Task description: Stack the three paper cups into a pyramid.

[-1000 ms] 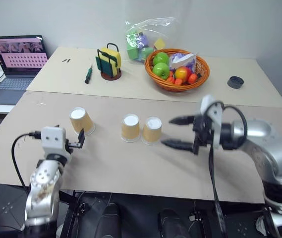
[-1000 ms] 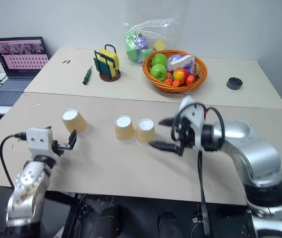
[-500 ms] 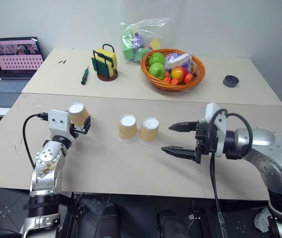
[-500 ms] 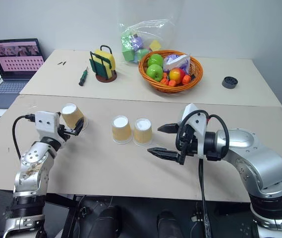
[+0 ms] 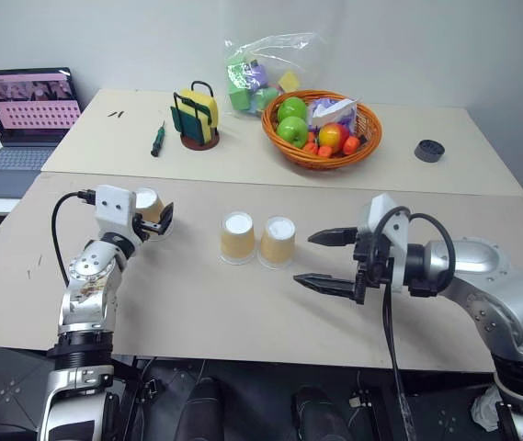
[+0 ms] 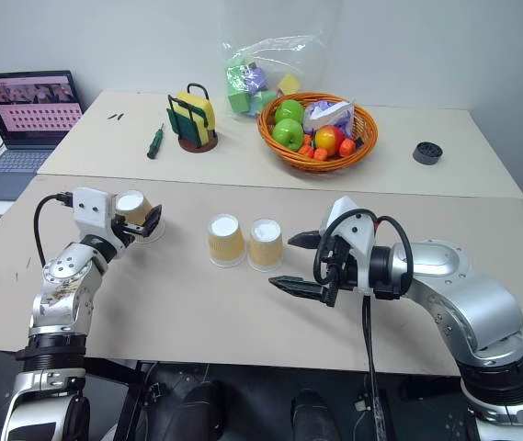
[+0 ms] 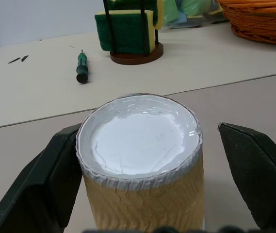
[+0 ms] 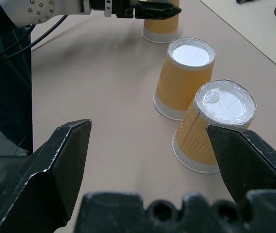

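Two of the paper cups (image 5: 238,237) (image 5: 278,241) stand upside down, side by side, mid-table. The third paper cup (image 5: 147,208) stands upside down at the left. My left gripper (image 5: 157,218) is open around it: in the left wrist view the cup (image 7: 140,165) sits between the two black fingers (image 7: 40,184), the one close against its wall and the other well apart. My right gripper (image 5: 322,260) hangs open and empty just right of the cup pair, pointing at it. No pyramid stands.
On the far table stand an orange fruit basket (image 5: 324,162), a sponge holder (image 5: 200,117), a green screwdriver (image 5: 161,140), a plastic bag of blocks (image 5: 256,78) and a small black disc (image 5: 428,151). A laptop (image 5: 27,115) sits at the far left.
My left gripper has come forward to the left cup and now has its fingers around it. The right gripper has stayed put. The camera view has shifted slightly.
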Robot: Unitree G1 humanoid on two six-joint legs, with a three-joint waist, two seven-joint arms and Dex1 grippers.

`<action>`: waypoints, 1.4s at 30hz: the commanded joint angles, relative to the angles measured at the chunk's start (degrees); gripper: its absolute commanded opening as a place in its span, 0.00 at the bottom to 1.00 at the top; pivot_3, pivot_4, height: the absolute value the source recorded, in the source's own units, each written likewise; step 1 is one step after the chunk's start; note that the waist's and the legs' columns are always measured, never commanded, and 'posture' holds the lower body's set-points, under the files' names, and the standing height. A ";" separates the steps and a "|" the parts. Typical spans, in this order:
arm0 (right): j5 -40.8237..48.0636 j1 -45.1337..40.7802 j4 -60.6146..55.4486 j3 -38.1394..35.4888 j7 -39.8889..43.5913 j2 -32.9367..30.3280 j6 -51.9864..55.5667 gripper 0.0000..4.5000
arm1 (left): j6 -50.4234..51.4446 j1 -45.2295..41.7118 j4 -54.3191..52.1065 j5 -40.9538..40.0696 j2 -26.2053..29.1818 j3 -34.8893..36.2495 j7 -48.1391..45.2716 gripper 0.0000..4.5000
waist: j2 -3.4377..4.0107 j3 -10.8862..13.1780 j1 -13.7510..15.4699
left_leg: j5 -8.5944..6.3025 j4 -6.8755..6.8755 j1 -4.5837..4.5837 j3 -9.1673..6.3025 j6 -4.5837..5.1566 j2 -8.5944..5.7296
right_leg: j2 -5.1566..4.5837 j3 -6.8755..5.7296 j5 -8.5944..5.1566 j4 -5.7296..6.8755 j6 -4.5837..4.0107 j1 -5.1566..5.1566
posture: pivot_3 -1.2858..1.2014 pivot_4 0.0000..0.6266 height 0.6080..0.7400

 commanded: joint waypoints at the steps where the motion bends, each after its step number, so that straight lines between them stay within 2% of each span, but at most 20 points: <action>1: -0.54 -0.29 -1.13 -0.05 -0.92 -0.32 -1.99 1.00 | -1.42 -1.01 -0.44 -0.88 0.00 -0.22 -0.53 1.00 | 0.00 0.00 0.00 | 0.00 0.00 0.00 0.00 0.00 0.00 | 0.00 0.00 0.00 0.00 0.00 0.00 | 0.52 0.24 0.51; 3: -0.79 -0.13 -0.92 0.08 -1.12 -0.52 -2.10 1.00 | -1.53 -0.92 -0.39 -0.86 -0.12 -0.27 -0.54 1.00 | 0.00 0.00 -0.01 | 0.00 0.00 0.00 0.00 0.00 0.00 | 0.00 0.00 0.00 0.00 0.00 0.00 | 0.52 0.24 0.51; 7: -1.19 0.27 -0.59 0.62 -1.26 -0.88 -2.40 1.00 | -2.11 -0.94 -0.40 -0.61 -0.10 -0.55 -0.60 0.78 | 0.00 0.00 0.00 | 0.00 0.00 0.00 -0.01 0.00 0.00 | 0.00 0.00 0.00 0.00 0.00 0.01 | 0.52 0.24 0.51; 15: -2.59 0.17 0.73 2.42 -1.85 -0.18 -3.14 1.00 | -4.02 -1.24 -0.47 0.74 -0.28 -3.03 -1.32 0.78 | 0.00 0.00 0.03 | 0.00 0.00 0.00 -0.01 0.00 0.00 | 0.00 -0.01 0.00 0.00 0.00 0.02 | 0.52 0.24 0.51; 19: -3.73 0.20 1.80 3.07 -2.28 -0.15 -3.90 1.00 | -3.19 -6.02 -1.36 -0.08 -0.38 -5.54 -3.58 0.78 | -0.04 0.02 0.26 | 0.00 0.00 0.00 -0.02 0.00 0.00 | 0.00 -0.01 0.00 0.00 0.00 0.02 | 0.52 0.24 0.51; 23: -5.30 0.04 3.69 3.57 -2.64 -0.27 -4.79 1.00 | 4.20 -19.59 -2.27 -6.70 -0.86 -6.89 -10.29 0.78 | -0.16 0.10 1.00 | 0.01 0.05 -0.02 -0.05 -0.01 -0.03 | 0.00 -0.06 0.02 -0.02 0.05 0.07 | 0.52 0.24 0.51; 26: -5.92 0.09 4.74 3.02 -2.73 -0.17 -5.33 1.00 | 10.68 -30.90 0.62 -12.28 0.81 -6.41 -17.54 0.78 | -0.39 0.23 1.18 | 0.02 0.06 -0.06 -0.11 -0.02 -0.03 | 0.01 -0.11 0.02 -0.09 0.07 0.07 | 0.52 0.24 0.51; 30: -6.48 0.69 5.01 2.39 -3.05 -0.15 -5.71 1.00 | 18.14 -36.75 2.99 -17.40 2.64 -6.90 -25.05 0.78 | -0.23 0.16 -0.22 | -0.14 -0.05 0.09 -0.09 0.01 -0.04 | -0.01 -0.08 -0.06 -0.29 0.10 0.28 | 0.52 0.24 0.51; 35: -7.34 1.57 5.16 1.84 -4.26 0.22 -6.02 1.00 | 28.33 -37.81 3.83 -24.31 4.89 -9.25 -38.24 0.78 | -0.21 0.27 -0.66 | -0.13 -0.18 0.06 -0.19 0.01 -0.03 | 0.02 -0.16 -0.13 -0.18 0.07 0.19 | 0.52 0.24 0.51; 39: -7.52 2.78 4.83 1.06 -5.94 0.77 -5.99 1.00 | 23.08 -35.16 8.27 -19.14 6.12 -16.32 -47.38 0.78 | -0.19 0.27 -0.41 | -0.13 -0.17 0.07 -0.19 0.00 -0.04 | 0.00 -0.17 -0.13 -0.18 0.06 0.21 | 0.52 0.24 0.51; 42: -7.61 3.31 4.63 0.77 -6.70 0.86 -5.95 1.00 | 20.78 -35.14 9.86 -17.66 5.63 -18.12 -50.10 0.78 | -0.20 0.28 -0.20 | -0.12 -0.14 0.07 -0.19 -0.01 -0.04 | 0.00 -0.21 -0.13 -0.17 0.05 0.24 | 0.52 0.24 0.51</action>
